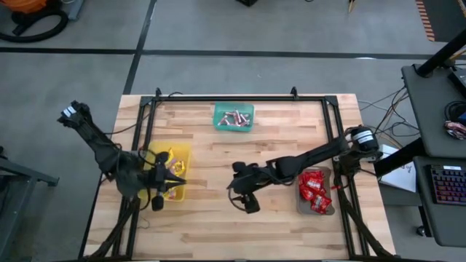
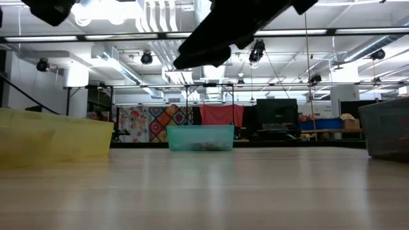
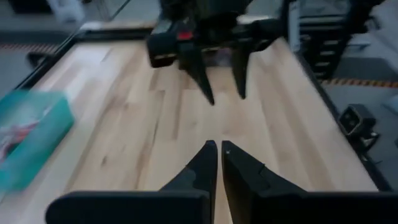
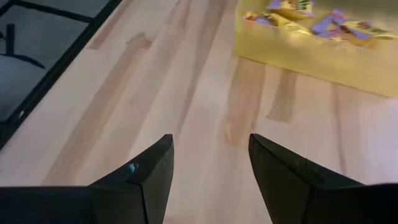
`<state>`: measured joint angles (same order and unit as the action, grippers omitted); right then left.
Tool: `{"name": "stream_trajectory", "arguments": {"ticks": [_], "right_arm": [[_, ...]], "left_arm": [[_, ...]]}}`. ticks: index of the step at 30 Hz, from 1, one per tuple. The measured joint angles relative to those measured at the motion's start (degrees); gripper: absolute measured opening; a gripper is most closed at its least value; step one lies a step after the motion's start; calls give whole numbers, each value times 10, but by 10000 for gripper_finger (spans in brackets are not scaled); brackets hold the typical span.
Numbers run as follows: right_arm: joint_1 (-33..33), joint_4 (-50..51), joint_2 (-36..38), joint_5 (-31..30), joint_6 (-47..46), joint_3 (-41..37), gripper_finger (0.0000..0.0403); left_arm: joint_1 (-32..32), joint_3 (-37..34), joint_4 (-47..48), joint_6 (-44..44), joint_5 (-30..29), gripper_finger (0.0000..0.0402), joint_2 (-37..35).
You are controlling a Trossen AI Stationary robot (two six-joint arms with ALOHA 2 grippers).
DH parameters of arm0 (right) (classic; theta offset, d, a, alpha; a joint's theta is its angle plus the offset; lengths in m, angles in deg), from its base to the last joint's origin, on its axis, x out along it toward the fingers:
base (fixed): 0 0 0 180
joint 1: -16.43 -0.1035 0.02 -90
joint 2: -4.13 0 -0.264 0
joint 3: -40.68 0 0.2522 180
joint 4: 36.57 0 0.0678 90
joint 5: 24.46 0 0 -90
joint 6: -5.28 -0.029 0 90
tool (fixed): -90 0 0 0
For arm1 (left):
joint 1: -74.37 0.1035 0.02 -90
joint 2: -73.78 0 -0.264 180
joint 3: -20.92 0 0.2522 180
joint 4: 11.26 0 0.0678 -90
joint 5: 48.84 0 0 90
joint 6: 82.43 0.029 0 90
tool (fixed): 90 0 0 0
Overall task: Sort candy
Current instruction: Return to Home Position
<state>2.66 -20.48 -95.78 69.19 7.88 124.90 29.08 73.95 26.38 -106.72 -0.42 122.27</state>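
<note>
The candy lies in three trays. Yellow packets with purple marks fill the yellow tray at the left. Pinkish-silver rolls lie in the green tray at the far edge. Red packets fill the grey tray at the right. My left gripper hovers over the yellow tray's right part, shut, with nothing between its fingers. My right gripper hangs open above bare wood at mid-table, pointing toward the yellow tray.
A black metal frame runs along the table's far edge and down both sides. Bare wood lies between the yellow and grey trays. The two grippers face each other across this stretch, and my right gripper shows in the left wrist view.
</note>
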Motion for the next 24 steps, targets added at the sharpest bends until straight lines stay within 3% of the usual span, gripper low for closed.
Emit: {"name": "stream_trajectory", "arguments": {"ticks": [3,8,13,17,24], "right_arm": [[-1,-33,33,-19,8,-37,201],[1,-104,107,-64,16,-128,201],[3,-161,188,-122,13,-229,201],[7,-193,263,-132,1,-303,201],[8,-206,409,-170,-11,-416,201]], "left_arm": [[37,-53,-80,66,45,2,-37],[144,-123,-132,111,153,1,-95],[272,-155,-136,159,293,0,-148],[349,-164,-122,185,389,0,-195],[381,-189,-70,198,440,0,-309]]}}
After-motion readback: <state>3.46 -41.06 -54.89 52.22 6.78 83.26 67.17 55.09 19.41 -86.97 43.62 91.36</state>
